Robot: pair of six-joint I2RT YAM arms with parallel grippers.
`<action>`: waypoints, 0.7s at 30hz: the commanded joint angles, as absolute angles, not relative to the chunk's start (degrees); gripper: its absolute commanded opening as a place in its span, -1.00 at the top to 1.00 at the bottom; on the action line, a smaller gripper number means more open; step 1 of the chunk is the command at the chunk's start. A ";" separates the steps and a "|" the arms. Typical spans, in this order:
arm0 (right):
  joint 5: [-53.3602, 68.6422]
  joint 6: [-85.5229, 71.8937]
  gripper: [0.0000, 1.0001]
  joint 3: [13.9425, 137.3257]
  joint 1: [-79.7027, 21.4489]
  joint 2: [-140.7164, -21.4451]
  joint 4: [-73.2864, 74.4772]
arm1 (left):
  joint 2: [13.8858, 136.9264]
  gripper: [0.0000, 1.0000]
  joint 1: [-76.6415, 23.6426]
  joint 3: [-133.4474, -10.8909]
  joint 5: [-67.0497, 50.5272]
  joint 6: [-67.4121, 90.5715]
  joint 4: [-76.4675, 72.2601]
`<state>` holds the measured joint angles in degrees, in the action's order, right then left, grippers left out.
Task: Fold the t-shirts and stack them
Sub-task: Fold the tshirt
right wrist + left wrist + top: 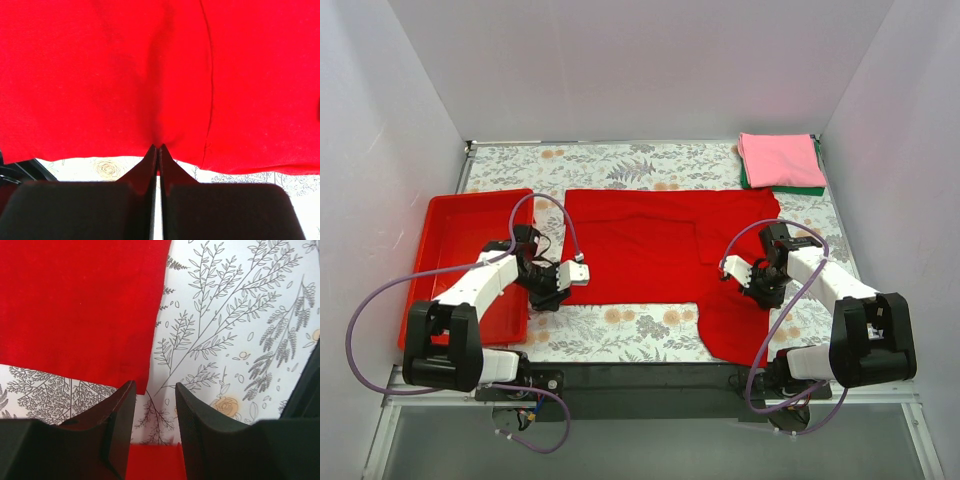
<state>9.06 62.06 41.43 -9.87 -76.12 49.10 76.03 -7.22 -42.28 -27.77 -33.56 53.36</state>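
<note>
One red t-shirt [640,245] lies long left to right. The right gripper [158,147] pinches its right edge; the left gripper [155,386], spread, faces its near-left corner.

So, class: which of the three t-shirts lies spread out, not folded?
The bright red t-shirt, flat in the middle. The pink t-shirt is folded atop the dark green t-shirt in the far right corner.

The green tee [810,188] lies mostly hidden under the pink tee [778,160]. Both wrist views cut the red tee [100,75] off at their edges.
</note>
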 commanded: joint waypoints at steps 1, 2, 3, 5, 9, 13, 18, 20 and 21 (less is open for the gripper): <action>9.40 61.87 0.97 42.10 -9.76 -74.88 48.95 | 73.65 0.28 -7.03 -40.26 -28.21 -37.00 48.61; 9.40 61.87 0.97 42.19 -9.76 -74.97 48.96 | 73.57 0.29 -7.12 -39.82 -28.04 -37.79 47.91; 9.49 61.87 0.97 42.36 -9.84 -74.71 49.13 | 73.65 0.29 -7.38 -39.38 -27.86 -38.05 47.55; 9.84 61.87 0.97 42.63 -9.84 -74.53 49.31 | 73.65 0.31 -7.64 -38.24 -27.60 -38.32 46.33; 9.93 61.87 0.97 43.24 -9.76 -74.18 49.92 | 74.18 0.36 -8.70 -36.74 -27.25 -37.97 44.83; 9.41 62.31 0.97 43.59 -9.84 -73.92 50.71 | 74.09 0.44 -9.23 -34.11 -25.58 -38.85 42.81; 9.14 62.49 0.97 43.77 -9.84 -74.00 51.24 | 74.27 0.60 -9.75 -32.35 -24.00 -39.72 41.66; 9.14 62.49 0.97 43.86 -9.76 -74.00 51.50 | 74.09 0.67 -9.76 -31.99 -23.47 -40.16 41.66; 9.14 62.49 0.97 43.77 -9.76 -73.92 51.59 | 73.83 0.69 -9.76 -31.73 -22.94 -40.34 41.66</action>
